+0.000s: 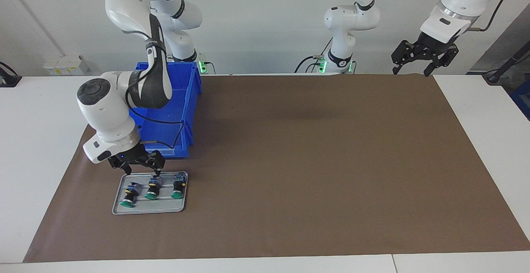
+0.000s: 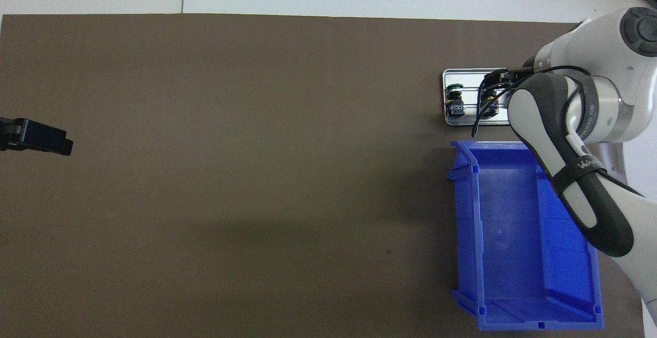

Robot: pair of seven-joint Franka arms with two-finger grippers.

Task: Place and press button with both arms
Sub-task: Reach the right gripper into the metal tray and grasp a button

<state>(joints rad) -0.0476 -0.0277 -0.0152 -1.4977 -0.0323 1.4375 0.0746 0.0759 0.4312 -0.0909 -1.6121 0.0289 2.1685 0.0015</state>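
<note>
Three green-capped buttons lie on a small metal tray: one toward the right arm's end, a middle one and a third. My right gripper hangs low and open over the tray's robot-side edge. It is above the terminal ends of the first two buttons, with one fingertip close to the middle button's back, and it holds nothing. In the overhead view the right arm covers most of the tray; one button shows fully. My left gripper waits open and raised at the left arm's end.
A blue bin, open at the top and with nothing in it, stands right beside the tray, nearer to the robots. A brown mat covers the table, with white tabletop around it.
</note>
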